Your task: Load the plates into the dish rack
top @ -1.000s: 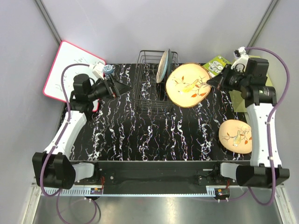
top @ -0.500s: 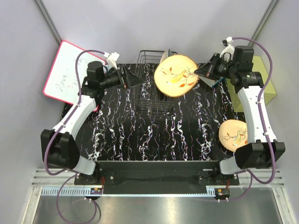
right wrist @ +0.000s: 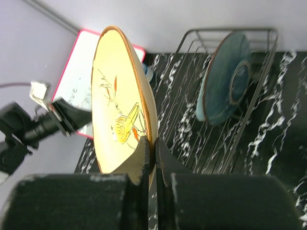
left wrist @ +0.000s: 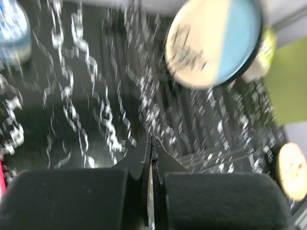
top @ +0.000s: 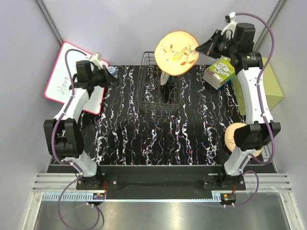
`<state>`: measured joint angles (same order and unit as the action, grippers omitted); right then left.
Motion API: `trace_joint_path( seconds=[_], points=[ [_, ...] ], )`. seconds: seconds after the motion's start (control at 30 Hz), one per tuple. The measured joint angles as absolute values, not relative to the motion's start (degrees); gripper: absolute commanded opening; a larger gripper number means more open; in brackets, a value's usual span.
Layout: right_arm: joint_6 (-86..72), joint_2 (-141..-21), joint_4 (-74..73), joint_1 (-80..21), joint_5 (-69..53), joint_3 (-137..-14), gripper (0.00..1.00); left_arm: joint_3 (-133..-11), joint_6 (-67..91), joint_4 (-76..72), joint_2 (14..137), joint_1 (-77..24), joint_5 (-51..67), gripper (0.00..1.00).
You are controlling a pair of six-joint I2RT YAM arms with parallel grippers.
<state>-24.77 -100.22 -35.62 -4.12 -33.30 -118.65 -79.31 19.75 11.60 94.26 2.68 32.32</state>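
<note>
left fingers pressed shut, nothing held | orange-tan plate gripped at rim by right fingers, held on edge near dish rack

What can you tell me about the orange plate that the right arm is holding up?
The orange plate is round, glossy and ceramic-looking, orange-tan with a darker rim and a branch drawing in brown, yellow and red on its face. The right gripper pinches the rim between its fingers, holding the plate on edge in the air over the far end of the dish rack. Nothing else appears to touch it.
</note>
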Motion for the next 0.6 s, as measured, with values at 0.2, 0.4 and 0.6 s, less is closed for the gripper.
trace_joint_path(
  seconds=[0.2,0.4,0.6],
  points=[
    [-21.61,-108.14,-36.82,-4.23,-27.79,-129.84,0.00,-75.33,18.11,13.23,100.03,-4.34,30.65,0.00],
    [-18.24,-114.65,-39.40,-5.23,-20.05,-136.92,0.00,-75.48,20.80,11.86,106.15,-7.07,30.83,0.00],
    [-15.57,-119.90,-41.91,-7.79,-14.83,-140.70,0.00,-78.41,21.43,11.33,110.65,-7.99,30.59,0.00]
  ],
)
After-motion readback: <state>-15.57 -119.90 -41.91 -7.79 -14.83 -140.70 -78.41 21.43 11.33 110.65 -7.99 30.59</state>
